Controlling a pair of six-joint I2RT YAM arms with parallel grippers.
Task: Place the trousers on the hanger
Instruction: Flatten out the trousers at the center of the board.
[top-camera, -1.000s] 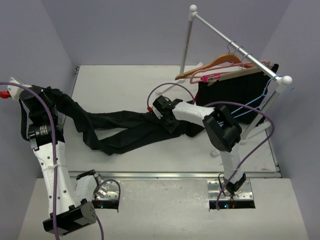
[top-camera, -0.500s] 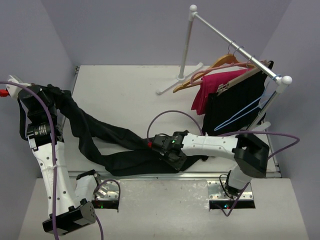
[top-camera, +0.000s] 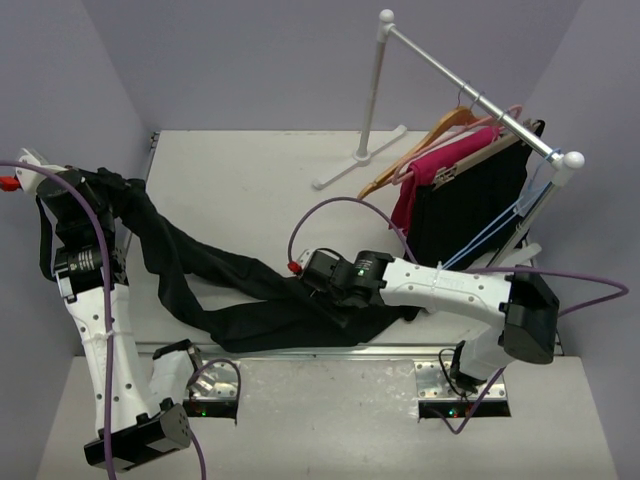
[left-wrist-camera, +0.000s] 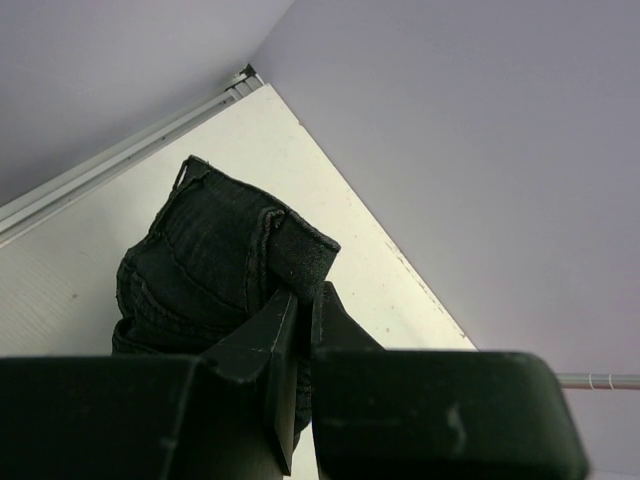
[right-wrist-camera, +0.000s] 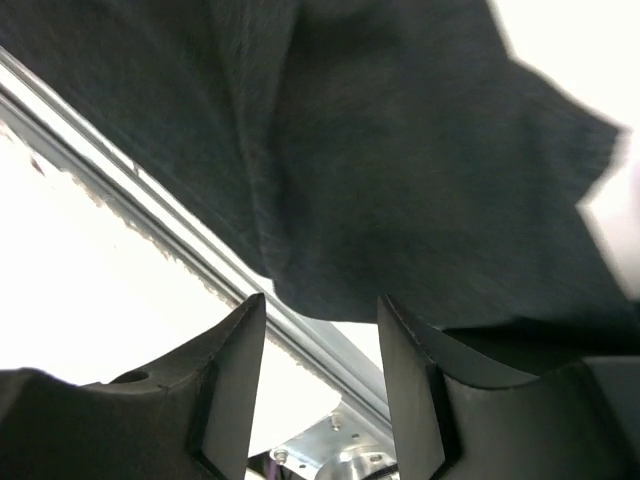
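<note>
Pale walls close in on three sides, and the white surface carries the trousers across its near-left half. The waist end is lifted high at the far left, and the legs trail down and across to the near edge.

The left gripper has its jaws pinched tight on the waistband. The right gripper hangs over the leg cloth with its jaws parted and nothing clamped between them.

I judge the fabric to be soft, limp and fairly light. It will sag and slide wherever it is unsupported, and a single pinch will only drag a fold. The stitched waistband is the firmest hold, and I would want a second hold partway down the legs so they can be draped over the bar.

The left wrist view shows the waistband seams and the grip, which from overhead is only a dark bunch. The right wrist view shows the hem lying at the metal strip along the near edge, and the gap between the jaws, which the wrist hides from above. Only the overhead view shows the hanger, on the rail at the far right beside a pink garment, well apart from the trousers.
</note>
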